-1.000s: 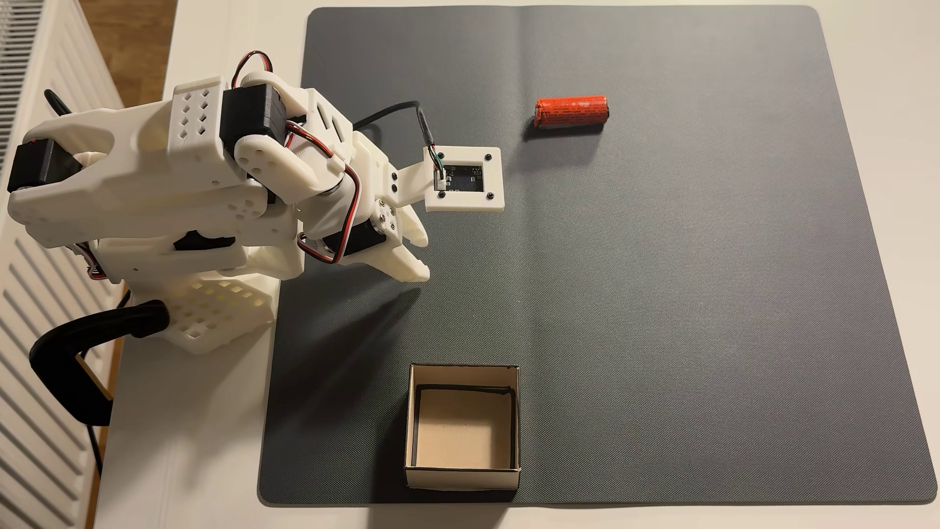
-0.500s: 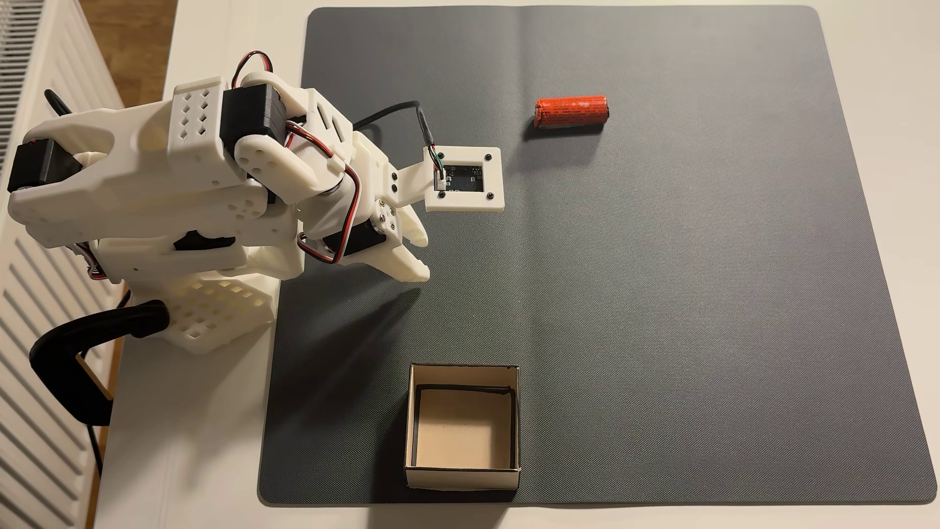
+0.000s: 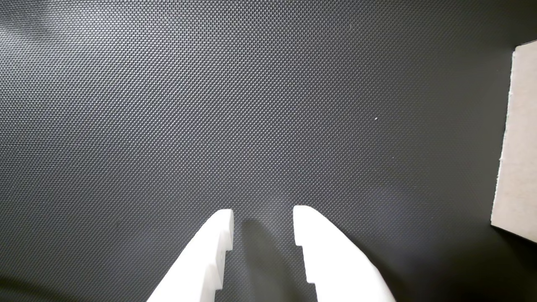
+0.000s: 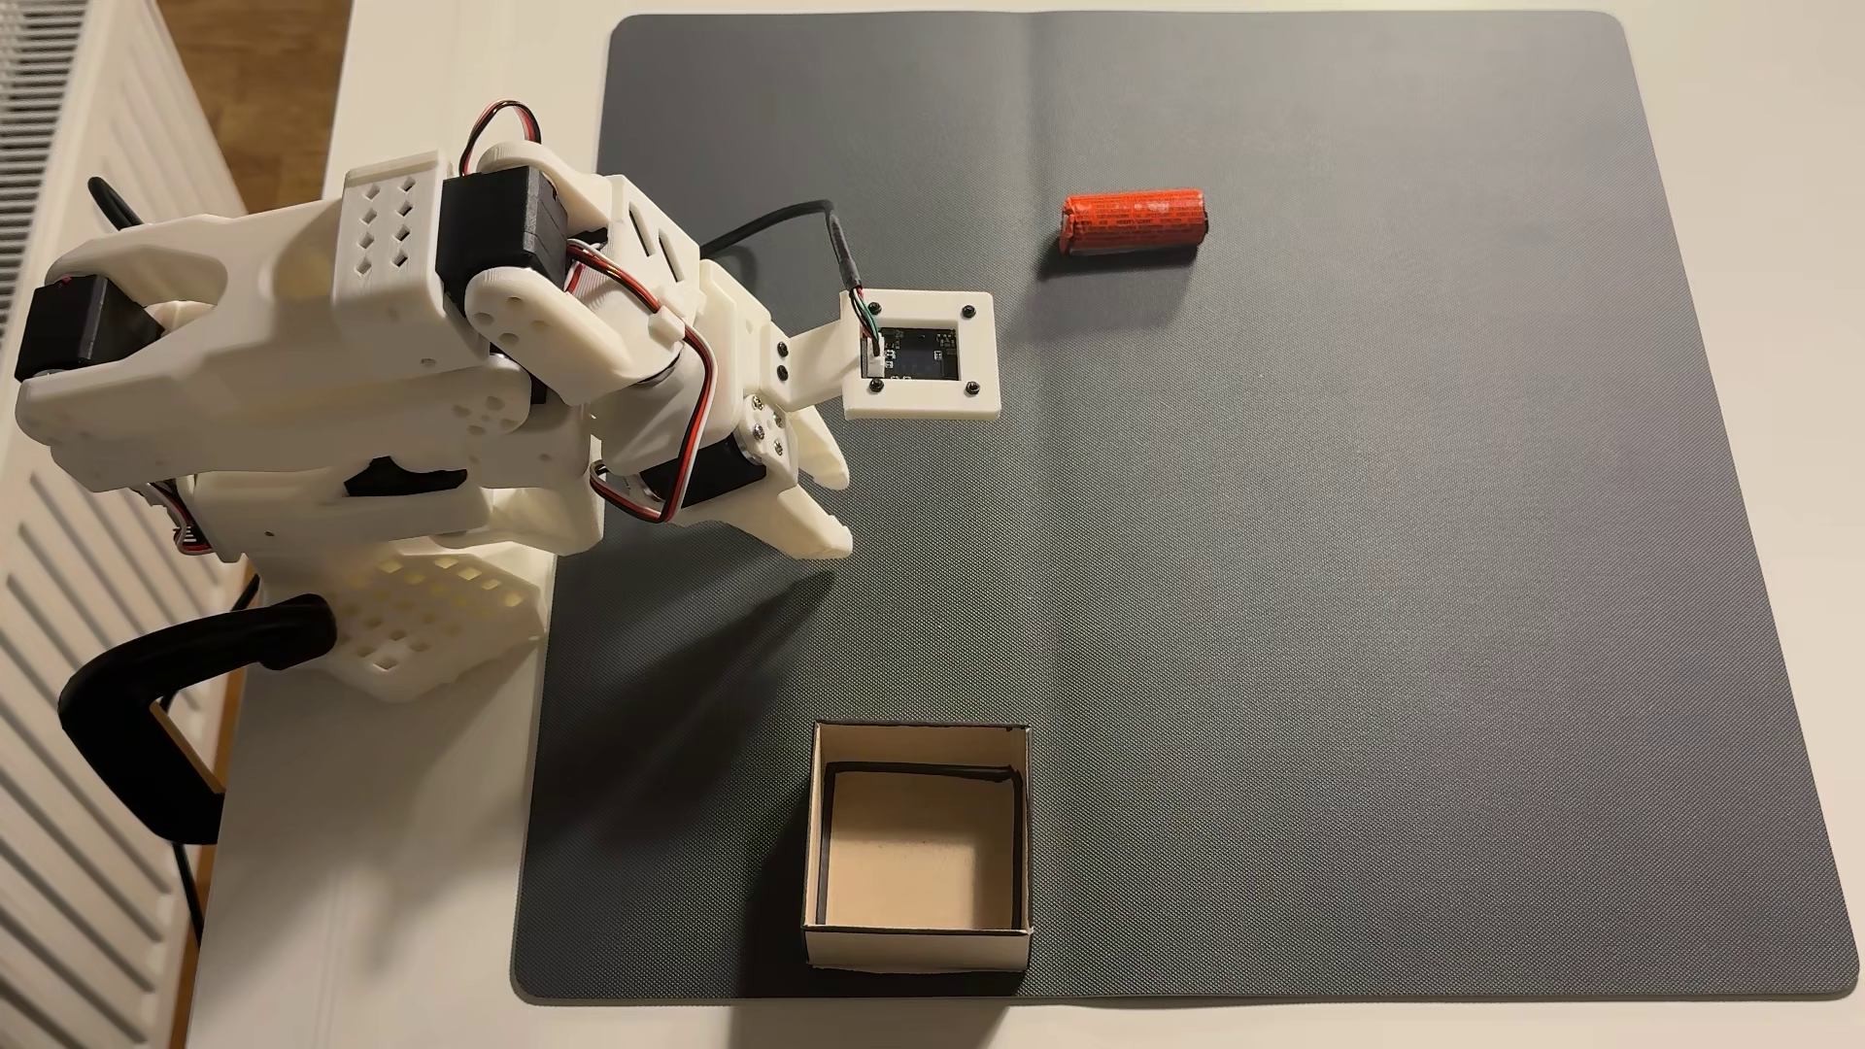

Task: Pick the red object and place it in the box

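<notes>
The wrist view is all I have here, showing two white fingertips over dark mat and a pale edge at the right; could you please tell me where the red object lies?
Observer: The red object lies on its side on the grey mat, toward the top of the fixed view, up and to the right of the gripper.
Operator: Thank you. Is the pale edge at my right the box?
Observer: Yes, that is the box; in the fixed view it stands at the mat's bottom edge, open-topped with nothing inside.
Operator: Is anything between the gripper and the red object?
Observer: Only bare mat; the white wrist camera mount sticks out toward it.
</notes>
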You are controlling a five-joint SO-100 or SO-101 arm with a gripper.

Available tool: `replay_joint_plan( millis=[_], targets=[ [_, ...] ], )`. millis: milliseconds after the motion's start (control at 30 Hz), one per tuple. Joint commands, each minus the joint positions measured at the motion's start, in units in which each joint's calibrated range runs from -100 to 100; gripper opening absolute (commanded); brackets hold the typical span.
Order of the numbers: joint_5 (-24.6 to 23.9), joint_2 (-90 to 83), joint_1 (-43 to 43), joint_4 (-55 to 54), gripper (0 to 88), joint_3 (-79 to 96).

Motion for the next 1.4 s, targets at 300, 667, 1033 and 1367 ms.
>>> replay_joint_plan(
  millis=[300, 667, 1033, 1367],
  targets=[
    [-0.2, 0.3, -9.1, -30.1, 11.3, -0.3],
    [-2.0, 0.6, -21.8, -39.5, 11.3, -1.4],
    [-1.8, 0.8, -22.1, -32.0, 12.3, -1.4],
    [-1.9, 4.0, -21.8, -31.7, 12.5, -5.3]
  ],
)
